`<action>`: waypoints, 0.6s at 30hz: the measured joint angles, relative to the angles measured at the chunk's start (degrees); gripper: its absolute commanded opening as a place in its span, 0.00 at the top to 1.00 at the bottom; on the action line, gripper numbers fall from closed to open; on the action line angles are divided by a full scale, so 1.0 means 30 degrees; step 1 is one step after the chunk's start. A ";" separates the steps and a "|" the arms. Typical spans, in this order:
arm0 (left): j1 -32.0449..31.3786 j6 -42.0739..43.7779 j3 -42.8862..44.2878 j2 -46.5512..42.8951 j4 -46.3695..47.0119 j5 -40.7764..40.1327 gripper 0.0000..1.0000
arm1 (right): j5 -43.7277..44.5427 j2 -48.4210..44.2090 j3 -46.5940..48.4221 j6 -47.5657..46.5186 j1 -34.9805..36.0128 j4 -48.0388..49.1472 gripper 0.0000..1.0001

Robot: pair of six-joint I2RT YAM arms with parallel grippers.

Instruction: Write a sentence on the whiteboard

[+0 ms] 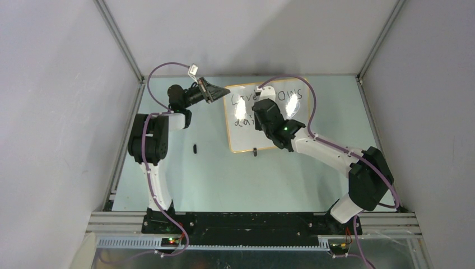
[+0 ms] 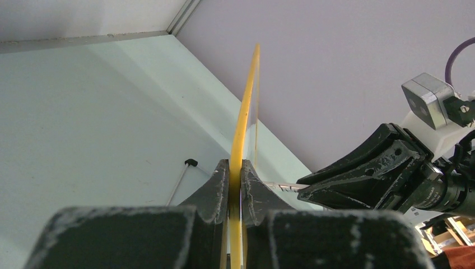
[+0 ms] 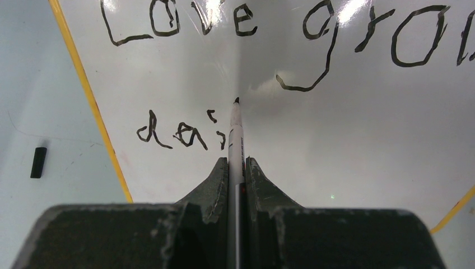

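The whiteboard (image 1: 246,137) lies at the back middle of the table, its rim orange-yellow (image 3: 84,84). My left gripper (image 1: 219,92) is shut on the board's left rim (image 2: 235,171), near the far corner. My right gripper (image 3: 237,162) hovers over the board, shut on a thin white marker (image 3: 236,129). The marker's black tip sits just right of the last stroke. The sentence (image 3: 131,39) reads "Love gro" on the top line, with more cut off at the frame edge, and "dai" below. The right arm (image 1: 274,120) hides part of the writing from above.
A small black cap (image 1: 195,148) lies on the green table left of the board. A black stand foot (image 1: 255,150) pokes out at the board's near edge. Grey enclosure walls (image 1: 67,112) stand close on the left, right and back.
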 measured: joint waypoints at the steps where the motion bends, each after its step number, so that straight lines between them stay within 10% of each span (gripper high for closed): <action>1: 0.0000 0.0000 0.0000 0.0000 0.0000 0.0000 1.00 | 0.0015 0.0000 0.0000 0.0051 0.0029 -0.0051 1.00; 18: -0.0007 0.0000 0.0000 0.0000 -0.0007 0.0000 1.00 | 0.0357 -0.0153 -0.1064 0.0597 0.0911 -0.0590 1.00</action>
